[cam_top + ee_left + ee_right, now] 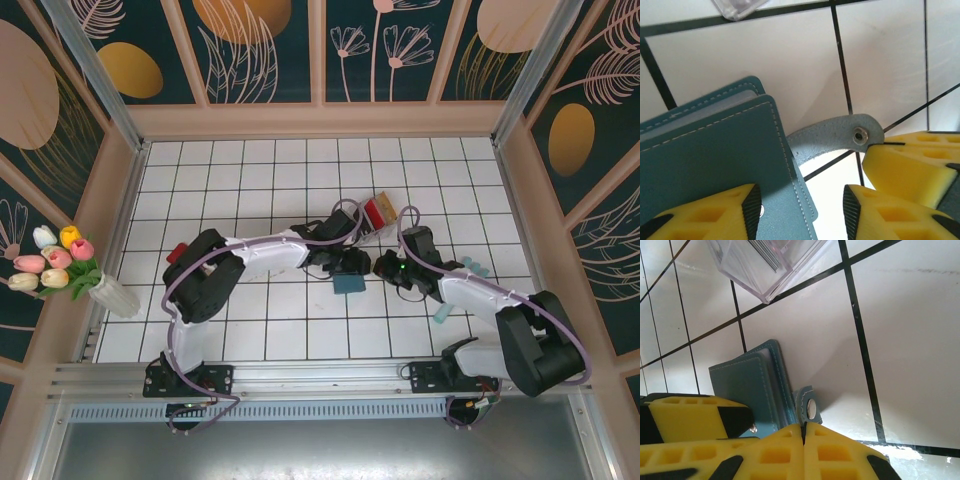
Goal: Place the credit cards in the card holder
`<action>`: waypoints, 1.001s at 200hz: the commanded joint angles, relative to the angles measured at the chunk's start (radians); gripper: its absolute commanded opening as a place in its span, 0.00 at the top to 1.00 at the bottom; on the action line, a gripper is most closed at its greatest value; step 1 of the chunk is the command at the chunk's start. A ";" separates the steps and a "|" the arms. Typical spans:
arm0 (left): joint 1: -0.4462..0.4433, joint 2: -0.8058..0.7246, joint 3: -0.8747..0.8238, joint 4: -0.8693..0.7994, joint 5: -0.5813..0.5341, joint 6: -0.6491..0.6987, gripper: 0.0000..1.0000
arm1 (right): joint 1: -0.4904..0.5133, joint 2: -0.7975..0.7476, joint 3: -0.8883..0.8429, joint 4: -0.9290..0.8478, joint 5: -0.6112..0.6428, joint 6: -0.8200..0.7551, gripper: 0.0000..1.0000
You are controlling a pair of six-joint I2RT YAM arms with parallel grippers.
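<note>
Centrally on the tiled table: card holder, teal, folded closed, lying flat between both grippers. Its snap tab sticks out sideways, pinched by the right gripper, fingers pressed together. Left gripper: fingers apart, one over the cover, one off its edge. Clear rack just beyond, holding red and tan credit cards.

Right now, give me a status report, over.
Left hand open at edge of card holder. Right hand shut, pinching its snap tab. Holder folded; red card in clear rack. Nothing blocking.
</note>
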 commanded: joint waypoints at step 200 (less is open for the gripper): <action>0.070 -0.118 -0.223 0.088 -0.084 -0.025 0.56 | -0.006 -0.005 0.055 -0.028 -0.053 -0.024 0.94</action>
